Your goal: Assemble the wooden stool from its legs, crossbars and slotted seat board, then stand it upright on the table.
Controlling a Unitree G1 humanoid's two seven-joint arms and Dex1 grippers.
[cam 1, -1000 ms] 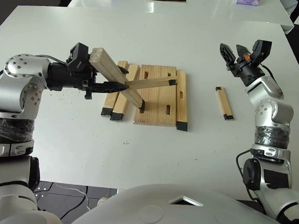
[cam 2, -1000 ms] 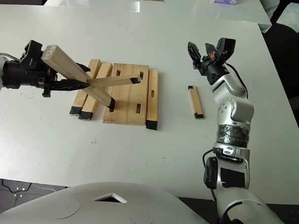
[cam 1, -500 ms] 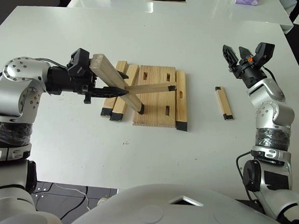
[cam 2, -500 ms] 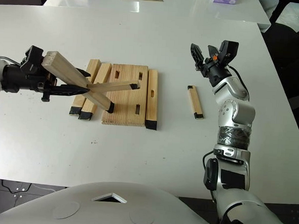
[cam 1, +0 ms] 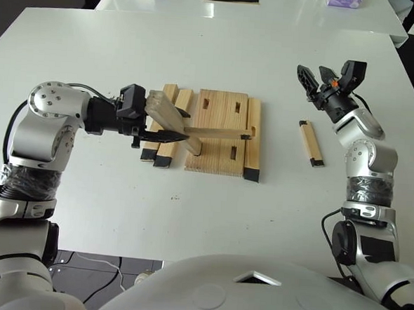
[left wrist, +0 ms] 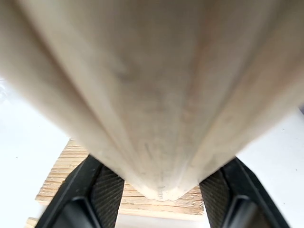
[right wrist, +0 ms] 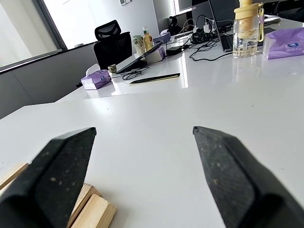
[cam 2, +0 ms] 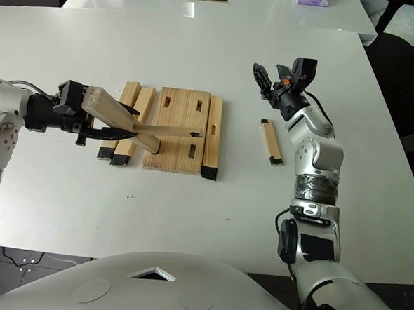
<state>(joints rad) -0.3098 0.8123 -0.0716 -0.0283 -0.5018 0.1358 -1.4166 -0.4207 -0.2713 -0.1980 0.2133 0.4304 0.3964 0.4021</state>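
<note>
Since it looks like stiff, light wood, I'd hold the leg near its upper end, right where the left gripper is clamped on it. It slants down rightward onto the seat board, with the crossbar lying level across. The right gripper hovers with its fingers spread.

Free table between seat board and lone crossbar; leg assembly's lower end in slot at board's left side.
</note>
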